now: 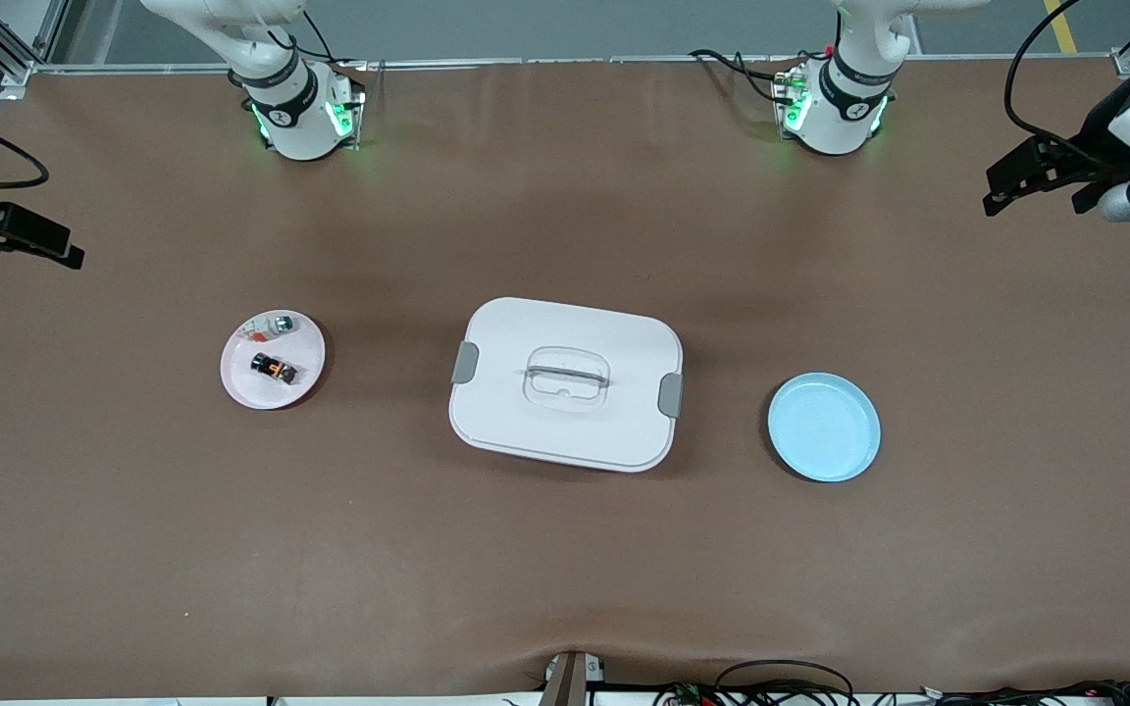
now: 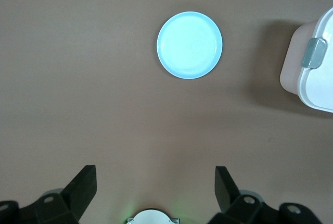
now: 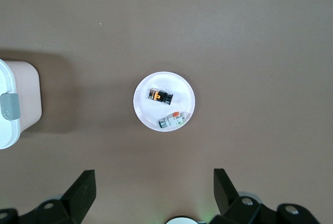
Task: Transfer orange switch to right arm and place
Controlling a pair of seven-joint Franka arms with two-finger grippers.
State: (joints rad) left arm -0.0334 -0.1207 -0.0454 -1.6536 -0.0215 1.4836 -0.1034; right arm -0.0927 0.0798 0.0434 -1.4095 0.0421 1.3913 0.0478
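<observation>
Brown mat (image 1: 565,569) over whole table; grey floor past robot bases. Pink plate (image 1: 241,384) toward right arm's end, carrying orange switch (image 1: 273,369), lying flat, long axis slanting toward front camera and white box (image 1: 565,384). Blue plate (image 1: 824,427) toward left arm's end. Right gripper (image 3: 154,193) and left gripper (image 2: 155,190) raised, jaws wide, empty.

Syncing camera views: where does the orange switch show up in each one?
Front view: orange switch lies on the pink plate, toward the right arm's end of the table.
Left wrist view: not in it; only the blue plate and a corner of the box.
Right wrist view: orange switch on the pink plate.
Shared landmark: the white lidded box.
</observation>
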